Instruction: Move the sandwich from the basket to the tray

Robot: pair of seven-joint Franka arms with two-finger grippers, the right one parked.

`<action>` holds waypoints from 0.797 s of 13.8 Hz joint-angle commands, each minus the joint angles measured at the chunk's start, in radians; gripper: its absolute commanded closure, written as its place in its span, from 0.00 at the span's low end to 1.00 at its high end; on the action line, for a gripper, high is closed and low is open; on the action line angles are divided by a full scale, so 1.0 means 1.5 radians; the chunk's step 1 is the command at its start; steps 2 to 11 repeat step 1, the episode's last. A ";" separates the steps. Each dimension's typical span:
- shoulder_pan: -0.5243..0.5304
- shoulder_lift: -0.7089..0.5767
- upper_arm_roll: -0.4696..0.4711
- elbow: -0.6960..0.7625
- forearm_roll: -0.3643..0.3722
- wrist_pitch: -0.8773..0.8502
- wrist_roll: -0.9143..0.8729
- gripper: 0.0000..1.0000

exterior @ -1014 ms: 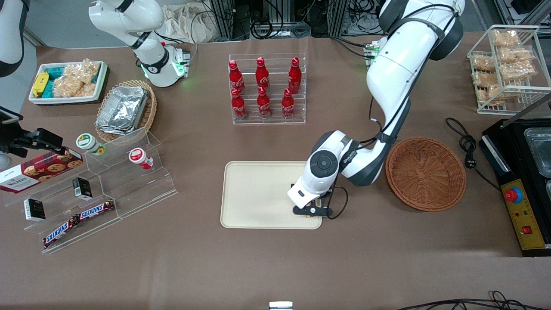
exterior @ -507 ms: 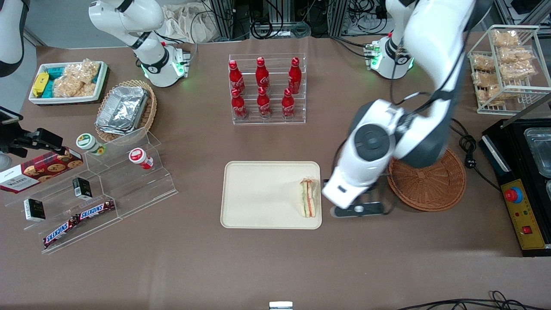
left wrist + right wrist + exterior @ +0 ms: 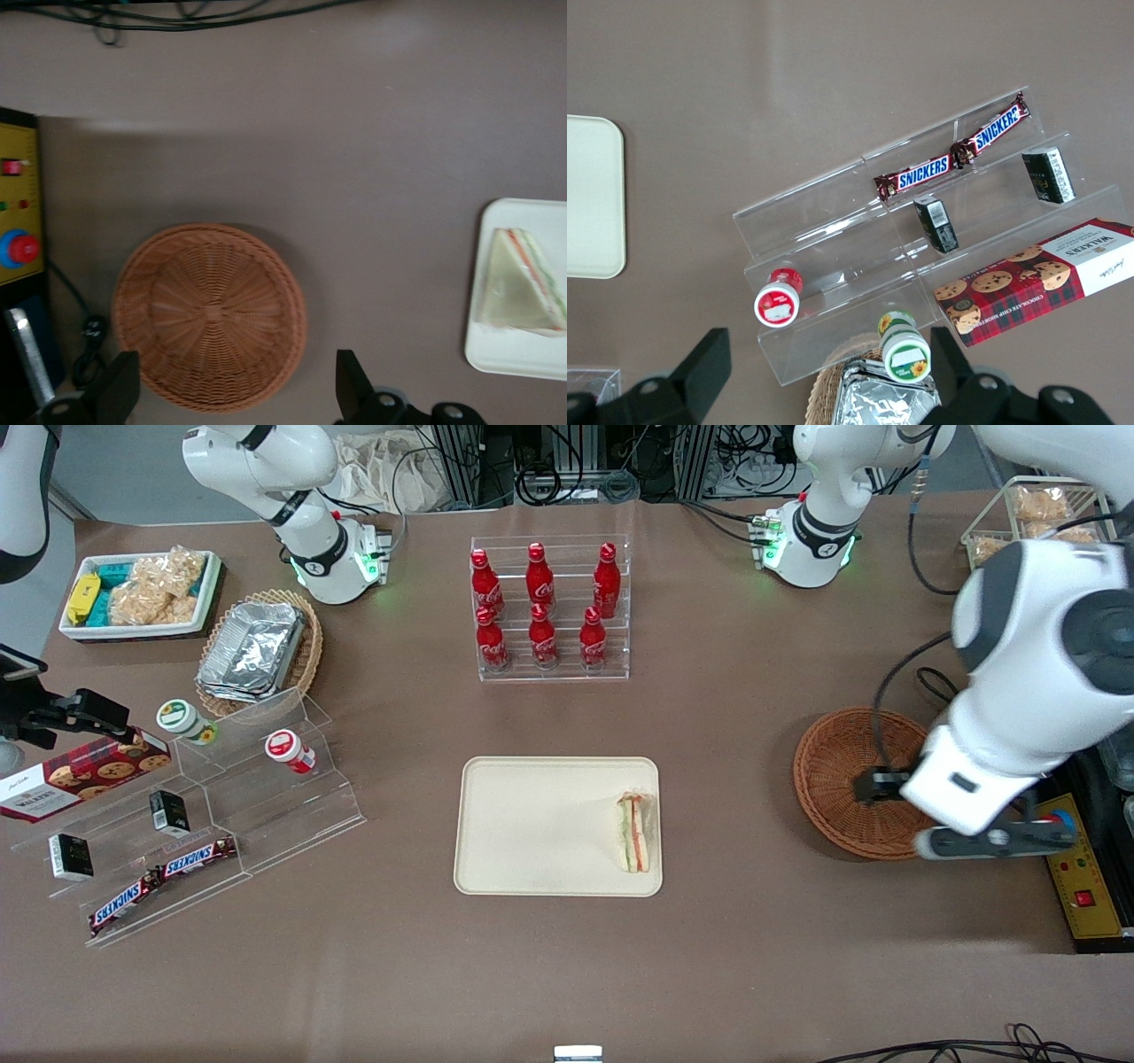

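Lying on the tray (image 3: 532, 824), the sandwich (image 3: 634, 833) sits close to the rim at the working arm's end, a triangular wedge of pale bread with green and red-orange layers along its cut edge. That tray is a flat cream rectangle with rounded corners and a low rim, and it holds nothing else. Toward the working arm's end of the brown table (image 3: 567, 974) stands the basket (image 3: 842, 797), round, shallow, woven of reddish-brown wicker in rings around a centre, with nothing in it. High above the basket's edge hangs the gripper (image 3: 235, 400), its two dark fingers (image 3: 120, 390) spread wide apart and holding nothing. Beside the basket lies a yellow control panel (image 3: 1083, 877) with a red button. Farther from the camera, a clear tiered rack (image 3: 551, 611) carries six red bottles, and a pale oval wicker basket (image 3: 306, 660) holds crinkled foil containers (image 3: 252, 651).
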 commanded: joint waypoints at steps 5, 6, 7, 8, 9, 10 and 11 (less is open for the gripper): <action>0.045 -0.021 -0.009 -0.022 0.002 -0.004 0.009 0.01; 0.045 -0.021 -0.009 -0.022 0.002 -0.004 0.009 0.01; 0.045 -0.021 -0.009 -0.022 0.002 -0.004 0.009 0.01; 0.045 -0.021 -0.009 -0.022 0.002 -0.004 0.009 0.01; 0.045 -0.021 -0.009 -0.022 0.002 -0.004 0.009 0.01; 0.045 -0.021 -0.009 -0.022 0.002 -0.004 0.009 0.01; 0.045 -0.021 -0.009 -0.022 0.002 -0.004 0.009 0.01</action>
